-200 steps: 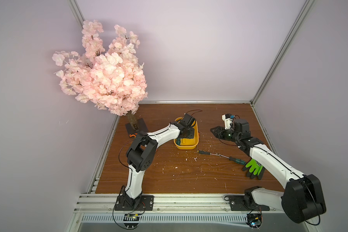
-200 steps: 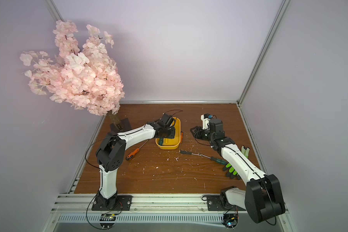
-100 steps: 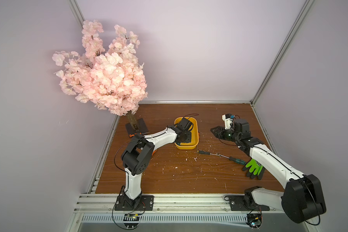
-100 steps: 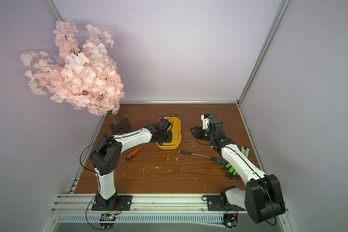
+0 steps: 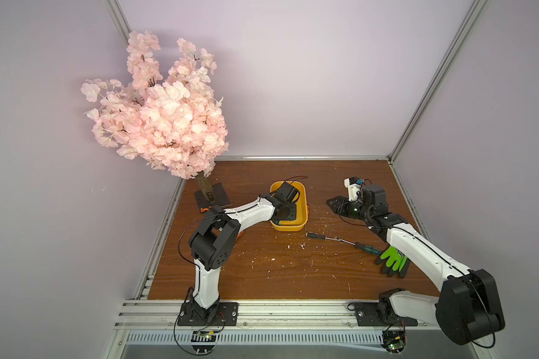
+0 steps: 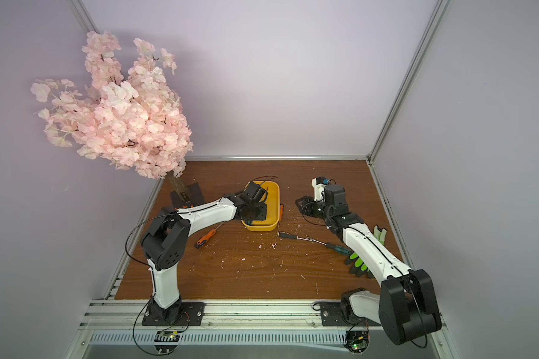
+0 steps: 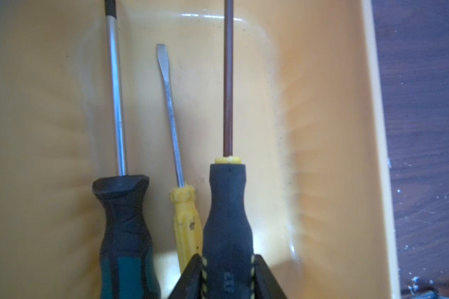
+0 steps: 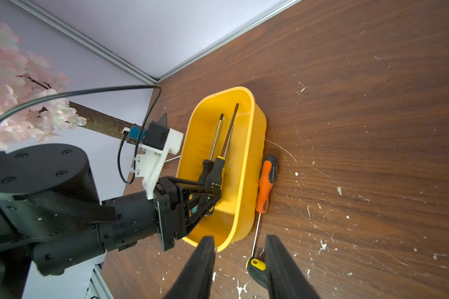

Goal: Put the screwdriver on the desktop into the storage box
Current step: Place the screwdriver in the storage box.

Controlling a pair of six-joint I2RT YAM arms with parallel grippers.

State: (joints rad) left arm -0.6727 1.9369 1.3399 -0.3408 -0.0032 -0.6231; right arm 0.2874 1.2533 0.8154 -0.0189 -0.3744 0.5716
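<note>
Lilac walls [image 5: 293, 77] and aluminium rails [image 5: 293, 158] enclose your white-flecked desktop [image 5: 277, 273]. In both top views the left arm [image 5: 249, 214] masks much of the storage box [image 5: 288, 227]. The left wrist view shows you the black-handled screwdriver [image 7: 227, 207] inside it, beside a green-handled screwdriver [image 7: 125, 233] and a yellow screwdriver [image 7: 186, 220]. There the left gripper [image 7: 227, 256] flanks the black handle, pressure indeterminable. The right wrist view shows the right gripper [image 8: 239, 238] parted, empty.

Glossy smooth yellow plastic storage box [image 8: 244, 168]

The left tool [image 8: 214, 192] crowds the storage box's [image 5: 288, 228] 6 o'clock half. An orange screwdriver [image 8: 267, 178] lies just beside its 3 o'clock wall. Open desk [image 5: 277, 273] spreads toward 3 o'clock.
</note>
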